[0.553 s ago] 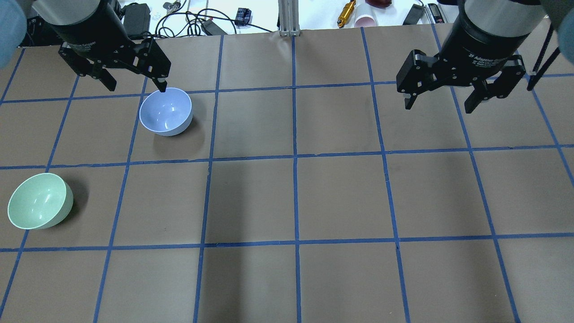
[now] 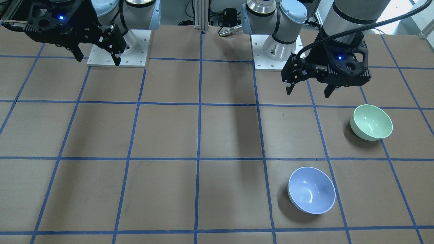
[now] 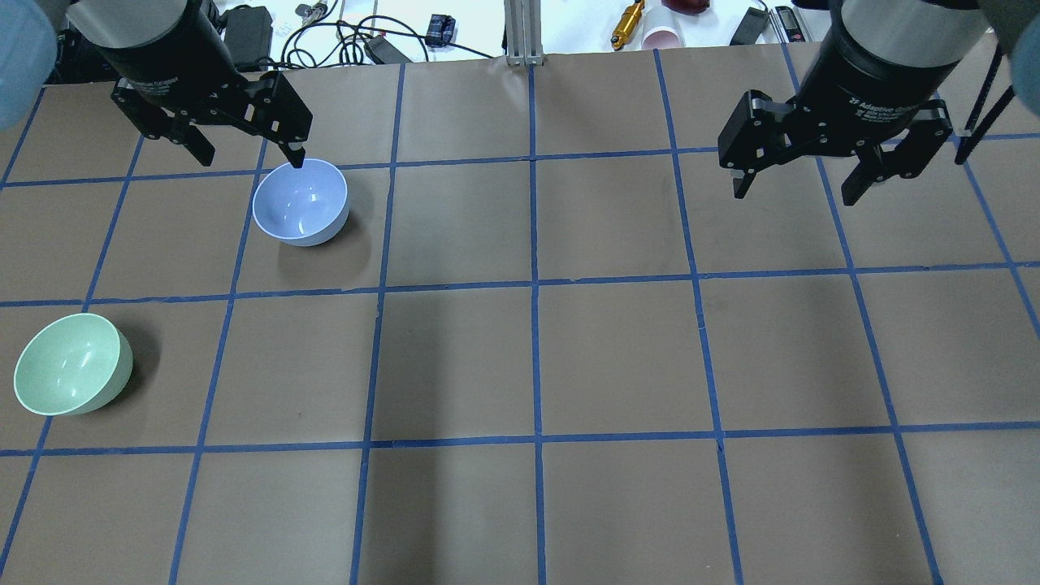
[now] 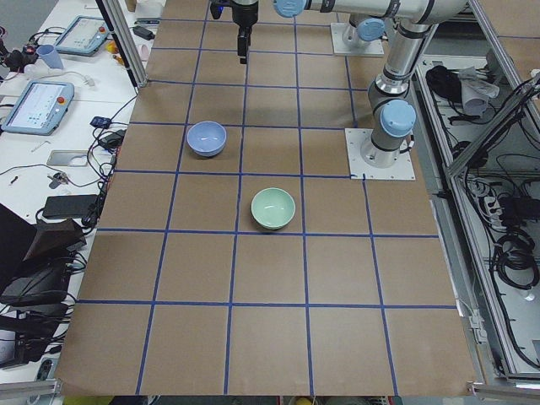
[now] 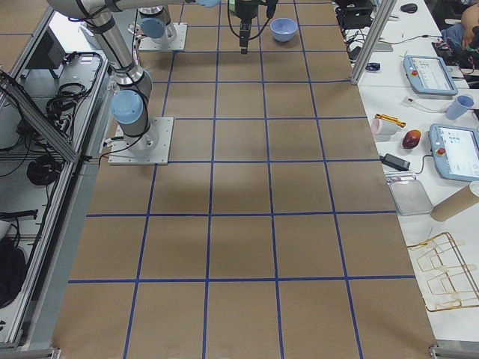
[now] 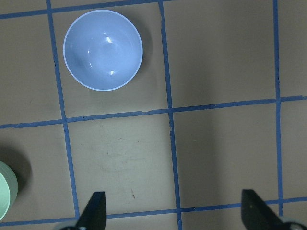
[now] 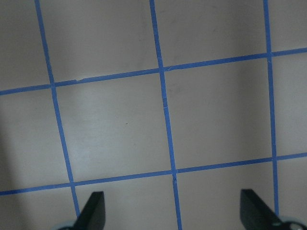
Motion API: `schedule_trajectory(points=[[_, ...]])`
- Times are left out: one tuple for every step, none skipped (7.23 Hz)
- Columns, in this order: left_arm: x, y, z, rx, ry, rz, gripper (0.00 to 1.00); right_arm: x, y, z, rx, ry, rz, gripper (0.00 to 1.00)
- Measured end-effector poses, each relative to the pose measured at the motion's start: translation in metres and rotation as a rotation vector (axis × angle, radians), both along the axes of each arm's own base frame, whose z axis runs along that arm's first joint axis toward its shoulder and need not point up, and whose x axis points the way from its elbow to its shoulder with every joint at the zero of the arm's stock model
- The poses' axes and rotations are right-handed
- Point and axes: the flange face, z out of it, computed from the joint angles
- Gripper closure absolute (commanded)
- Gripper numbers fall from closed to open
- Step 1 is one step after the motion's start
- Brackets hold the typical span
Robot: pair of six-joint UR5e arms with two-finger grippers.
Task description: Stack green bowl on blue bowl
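The green bowl (image 3: pixel 73 363) stands upright and empty on the table's left side, near the robot; it also shows in the front view (image 2: pixel 371 122) and at the left edge of the left wrist view (image 6: pixel 6 192). The blue bowl (image 3: pixel 301 201) stands upright and empty farther out; it also shows in the front view (image 2: pixel 312 189) and the left wrist view (image 6: pixel 103 50). My left gripper (image 3: pixel 249 158) is open and empty. It hangs high above the table (image 2: pixel 308 93), apart from both bowls. My right gripper (image 3: pixel 795 193) is open and empty, high over the right side.
The table is brown paper with a blue tape grid (image 3: pixel 534 284). Cables, tools and a cup (image 3: pixel 662 36) lie beyond the far edge. The arm bases (image 2: pixel 117 51) stand at the robot's side of the table.
My left gripper has shifted very slightly to the right in the overhead view. The bowls and the right arm have not moved.
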Motion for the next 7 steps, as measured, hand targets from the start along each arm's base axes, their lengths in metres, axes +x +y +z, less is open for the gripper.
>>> schedule_trajectory(points=[[0.001,-0.001,-0.002,0.003,-0.001,-0.001,0.0,0.0,0.0,0.0,0.0,0.0,0.0,0.0],[0.002,-0.002,-0.003,0.005,-0.001,-0.001,0.0,0.0,0.0,0.0,0.0,0.0,0.0,0.0],[0.003,-0.002,-0.004,0.006,-0.002,0.0,0.0,0.0,0.0,0.0,0.0,0.0,0.0,0.0],[0.004,-0.004,-0.008,0.012,-0.002,0.001,0.0,0.0,0.0,0.0,0.001,0.0,0.0,0.0],[0.005,-0.006,-0.013,0.015,-0.001,0.003,0.0,0.0,0.0,0.0,0.001,0.0,0.0,0.0],[0.005,-0.007,-0.013,0.005,0.0,0.003,0.0,0.0,0.0,0.0,0.002,0.0,0.0,0.0],[0.005,-0.008,-0.013,0.002,0.0,0.004,0.0,0.0,0.0,0.0,0.001,0.0,0.0,0.0]])
